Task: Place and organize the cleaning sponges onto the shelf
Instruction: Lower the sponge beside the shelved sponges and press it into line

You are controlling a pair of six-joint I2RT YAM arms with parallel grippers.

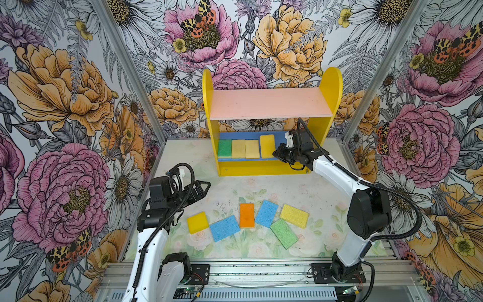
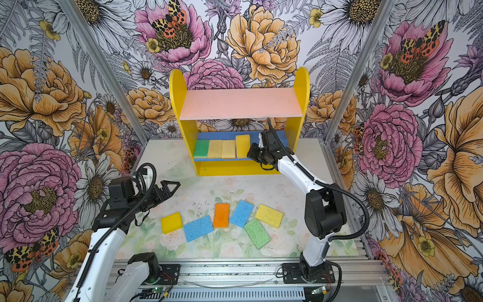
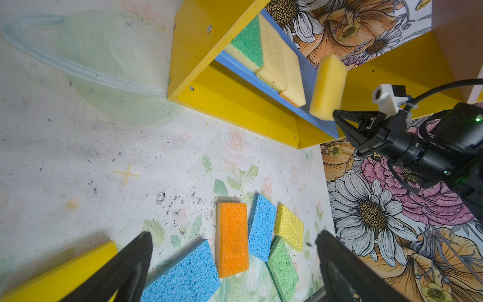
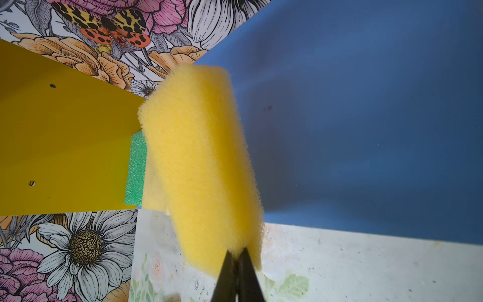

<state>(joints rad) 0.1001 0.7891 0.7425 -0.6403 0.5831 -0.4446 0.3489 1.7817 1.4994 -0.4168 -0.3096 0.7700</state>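
The shelf [image 1: 332, 86] stands at the back, and its pink upper board [image 1: 269, 103] is bare. On the blue lower board [image 1: 281, 138] lie a green sponge [image 1: 224, 148] and two pale yellow sponges [image 1: 238, 148] side by side. My right gripper [image 1: 275, 154] is shut on the near edge of a bright yellow sponge [image 4: 198, 162]. It holds that sponge tilted over the blue board, just right of the pale ones. My left gripper [image 1: 201, 191] hangs open and empty over the table's left side. Several sponges lie below, among them an orange one [image 1: 247, 215] and a blue one [image 1: 224, 228].
The loose sponges on the table form a row near the front: yellow [image 1: 197, 222], a second blue [image 1: 266, 213], yellow-green [image 1: 294, 215] and green [image 1: 283, 233]. Flowered walls close in on three sides. An aluminium rail [image 1: 261, 269] runs along the front edge.
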